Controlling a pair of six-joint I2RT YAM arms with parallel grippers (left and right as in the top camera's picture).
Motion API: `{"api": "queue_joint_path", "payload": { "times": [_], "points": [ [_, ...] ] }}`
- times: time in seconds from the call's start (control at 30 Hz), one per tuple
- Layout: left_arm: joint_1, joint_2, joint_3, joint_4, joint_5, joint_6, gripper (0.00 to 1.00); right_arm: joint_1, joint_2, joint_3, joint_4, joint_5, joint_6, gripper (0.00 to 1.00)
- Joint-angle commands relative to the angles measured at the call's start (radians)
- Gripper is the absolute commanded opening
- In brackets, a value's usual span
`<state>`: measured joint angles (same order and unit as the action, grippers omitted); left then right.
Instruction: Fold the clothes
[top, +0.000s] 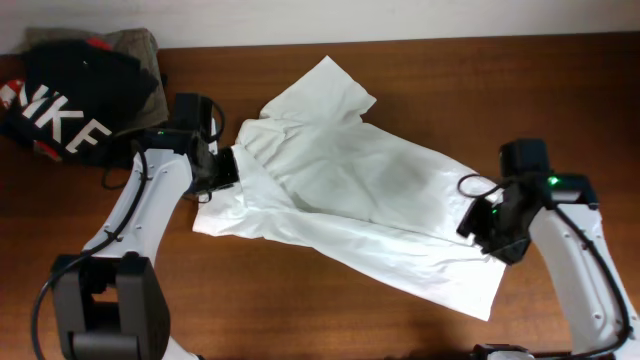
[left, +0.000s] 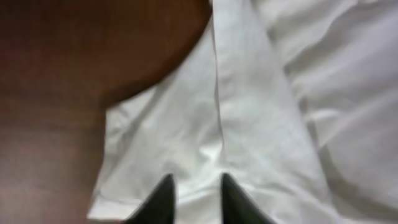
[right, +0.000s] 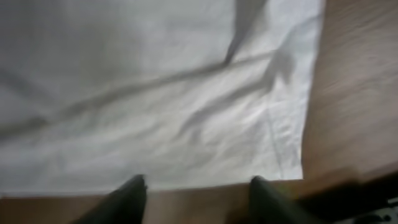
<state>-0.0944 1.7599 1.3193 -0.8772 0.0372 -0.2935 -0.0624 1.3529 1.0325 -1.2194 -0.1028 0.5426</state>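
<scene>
A white shirt (top: 350, 190) lies crumpled and partly spread across the middle of the brown table. My left gripper (top: 228, 168) is at the shirt's left edge. In the left wrist view its fingers (left: 196, 186) stand a little apart over the white cloth (left: 261, 93), which is puckered just ahead of them. My right gripper (top: 478, 222) is at the shirt's right edge. In the right wrist view its fingers (right: 196, 186) are wide apart over bare wood, just short of the shirt's hem (right: 155, 93), and hold nothing.
A pile of dark clothes (top: 75, 95) sits at the back left corner: a black garment with white lettering on an olive one (top: 140, 50). Bare wooden table (top: 300, 310) shows in front of the shirt and at the back right.
</scene>
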Motion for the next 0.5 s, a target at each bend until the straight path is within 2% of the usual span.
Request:
{"api": "queue_joint_path", "payload": {
  "times": [0.0, 0.03, 0.13, 0.4, 0.47],
  "points": [
    [-0.003, 0.024, -0.011, 0.001, 0.030, 0.003, 0.07, 0.024, 0.001, -0.080, 0.004, -0.074, 0.013, 0.36],
    [-0.003, 0.036, -0.011, 0.004, 0.026, 0.004, 0.05, 0.024, 0.002, -0.098, 0.005, -0.081, 0.015, 0.33],
    [-0.002, 0.095, -0.011, 0.007, 0.027, 0.003, 0.01, 0.024, 0.004, -0.160, 0.029, -0.109, 0.015, 0.32],
    [-0.001, 0.233, -0.011, 0.032, 0.030, 0.003, 0.01, 0.023, 0.121, -0.252, 0.159, -0.125, 0.015, 0.31],
    [-0.001, 0.243, -0.011, 0.057, 0.029, 0.003, 0.01, 0.023, 0.183, -0.259, 0.190, -0.126, 0.015, 0.28]
  ]
}}
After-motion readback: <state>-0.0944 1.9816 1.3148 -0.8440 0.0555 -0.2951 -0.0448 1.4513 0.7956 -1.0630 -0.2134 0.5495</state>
